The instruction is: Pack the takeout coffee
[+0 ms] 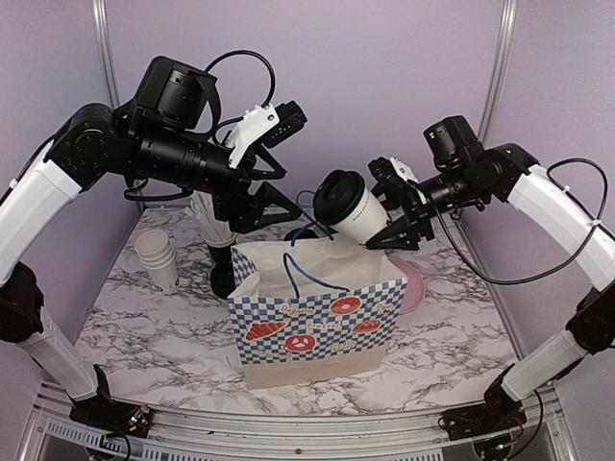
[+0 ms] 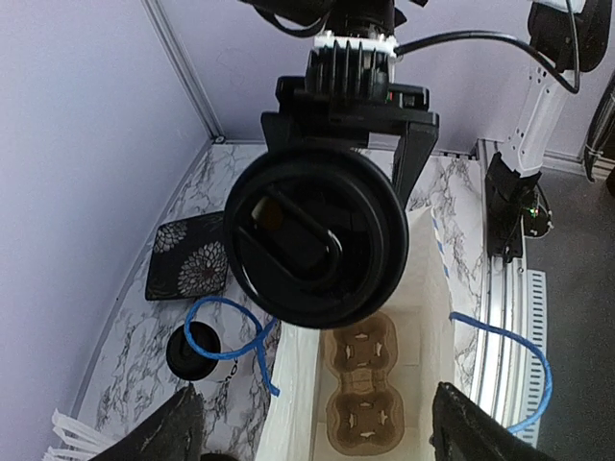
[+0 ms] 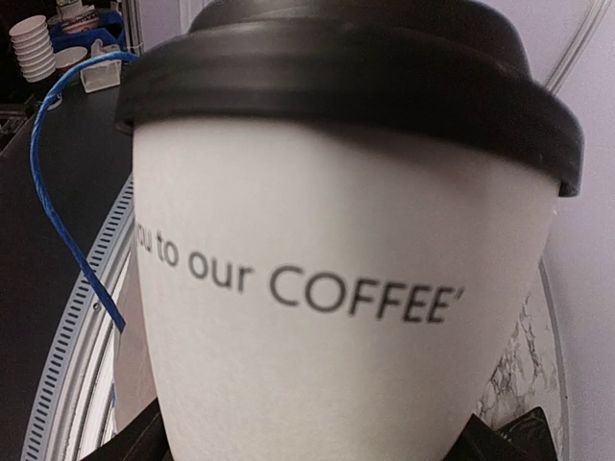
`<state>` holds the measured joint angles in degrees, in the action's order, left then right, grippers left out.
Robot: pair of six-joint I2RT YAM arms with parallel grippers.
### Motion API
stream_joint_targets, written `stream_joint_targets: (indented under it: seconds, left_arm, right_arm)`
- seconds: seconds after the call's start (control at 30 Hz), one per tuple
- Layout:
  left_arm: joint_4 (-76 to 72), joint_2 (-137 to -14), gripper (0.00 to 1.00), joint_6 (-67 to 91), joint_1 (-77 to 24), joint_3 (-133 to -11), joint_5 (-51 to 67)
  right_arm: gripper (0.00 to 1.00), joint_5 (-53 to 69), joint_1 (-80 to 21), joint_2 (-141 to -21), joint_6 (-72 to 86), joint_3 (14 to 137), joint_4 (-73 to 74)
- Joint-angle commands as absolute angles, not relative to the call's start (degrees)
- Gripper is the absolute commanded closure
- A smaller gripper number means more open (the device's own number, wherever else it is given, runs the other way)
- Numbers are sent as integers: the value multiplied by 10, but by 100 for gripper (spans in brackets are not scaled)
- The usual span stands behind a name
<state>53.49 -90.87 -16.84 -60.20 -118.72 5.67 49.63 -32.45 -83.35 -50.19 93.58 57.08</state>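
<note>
Now pinching the coffee cup (image 1: 360, 216) in the right gripper (image 1: 382, 236), tilted over the paper bag (image 1: 317, 317). Holding the left gripper (image 1: 261, 206) spread, just off its lid (image 1: 336, 192).

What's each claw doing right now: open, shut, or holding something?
Left gripper: open, holding nothing.
Right gripper: closed on a cup.

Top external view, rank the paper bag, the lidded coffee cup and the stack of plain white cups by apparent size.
1. Paper bag, clearly largest.
2. Lidded coffee cup.
3. Stack of plain white cups; the raised cup is nearer the camera, so these two are unsure.
</note>
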Motion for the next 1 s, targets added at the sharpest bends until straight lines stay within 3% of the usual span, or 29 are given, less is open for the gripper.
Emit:
stream_joint_targets:
  seconds: [0.0, 0.37, 0.8, 0.97]
  left_arm:
    - [460, -918, 16, -180, -621, -1164, 63]
    - [426, -935, 15, -192, -635, -1143, 79]
    - [427, -940, 31, -197, -635, -1123, 95]
    - [427, -929, 34, -194, -634, -1128, 67]
  right_arm:
    - [29, 491, -359, -840, -515, 966, 591]
    - [29, 459, -397, -844, -499, 969, 577]
    - [28, 453, -402, -846, -501, 967, 573]
    - [17, 456, -402, -845, -498, 973, 579]
